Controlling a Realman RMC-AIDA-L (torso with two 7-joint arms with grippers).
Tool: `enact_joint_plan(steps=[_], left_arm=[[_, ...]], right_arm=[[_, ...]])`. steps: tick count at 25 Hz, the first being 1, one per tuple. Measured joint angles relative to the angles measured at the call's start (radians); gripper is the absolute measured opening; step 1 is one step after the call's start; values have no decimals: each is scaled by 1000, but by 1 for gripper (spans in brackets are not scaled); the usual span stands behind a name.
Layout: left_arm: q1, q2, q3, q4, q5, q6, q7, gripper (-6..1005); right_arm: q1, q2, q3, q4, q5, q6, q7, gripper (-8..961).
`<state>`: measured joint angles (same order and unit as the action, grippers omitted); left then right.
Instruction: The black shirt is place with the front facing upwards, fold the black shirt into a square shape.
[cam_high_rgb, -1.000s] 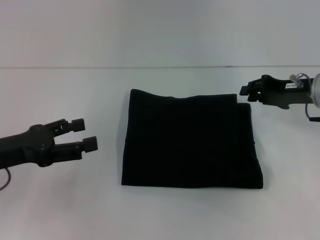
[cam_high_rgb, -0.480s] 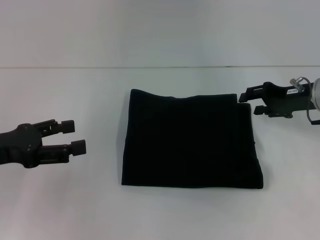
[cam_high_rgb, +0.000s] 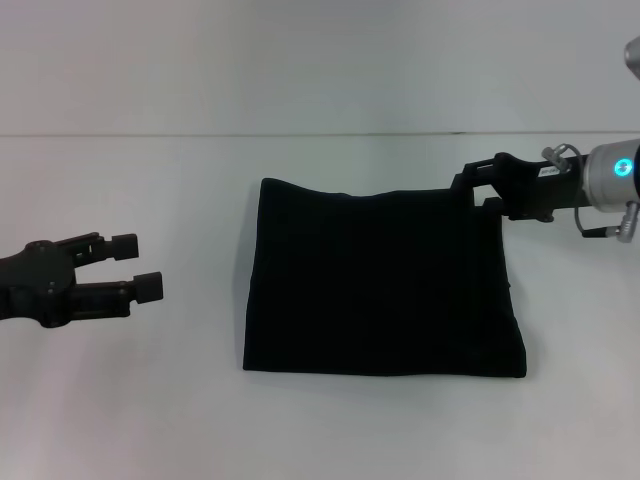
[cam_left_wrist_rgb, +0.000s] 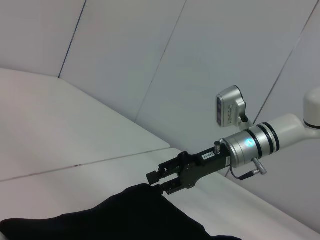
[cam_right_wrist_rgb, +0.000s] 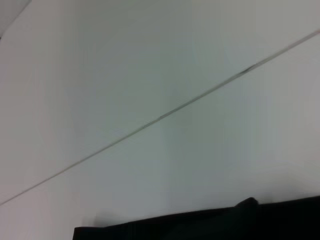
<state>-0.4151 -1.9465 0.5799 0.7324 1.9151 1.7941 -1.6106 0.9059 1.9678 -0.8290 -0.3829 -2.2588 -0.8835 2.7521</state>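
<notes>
Shirt (cam_high_rgb: 380, 285) lies mid-bench, already a near-square folded block; far edge slightly wavy, near-right corner pushed out a little. No lettering shows on the shirt.

Right tool (cam_high_rgb: 472, 190) sits at the shirt's far-right corner, touching or just over it; fingers look slightly apart, nothing clearly clamped. In the left wrist view the right tool (cam_left_wrist_rgb: 159, 180) meets the cloth edge (cam_left_wrist_rgb: 142, 192).

Left tool (cam_high_rgb: 135, 268) hangs well apart from the shirt, on the robot's left, fingers apart, empty.

Risks, as I judge them:
- Right tool may snag that corner on withdrawal, dragging the top layer and opening the fold.
- If it pinches only one layer, a lift would peel the stack.
- A push inward would wrinkle the far edge further and spoil the square.

Count: one shirt, two tools, one bench (cam_high_rgb: 120, 400).
</notes>
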Motion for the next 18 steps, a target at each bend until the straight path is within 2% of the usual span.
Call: enact_joint_plan(steps=[6,10,16,18], left_arm=[[-1,0,0,1,1,-1,0,964],[-2,0,0,1,1,-2,1,964],[-2,0,0,1,1,-5,1,964],[-3,0,0,1,1,-6,1,964]], right_arm=[[9,12,-11,10,0,36,-3,618],[11,33,-37,-7,-1,38,-55,614],[15,41,-49,-27,-2,50,-87,487],[16,42,-50,-28,-2,54,-88,383]])
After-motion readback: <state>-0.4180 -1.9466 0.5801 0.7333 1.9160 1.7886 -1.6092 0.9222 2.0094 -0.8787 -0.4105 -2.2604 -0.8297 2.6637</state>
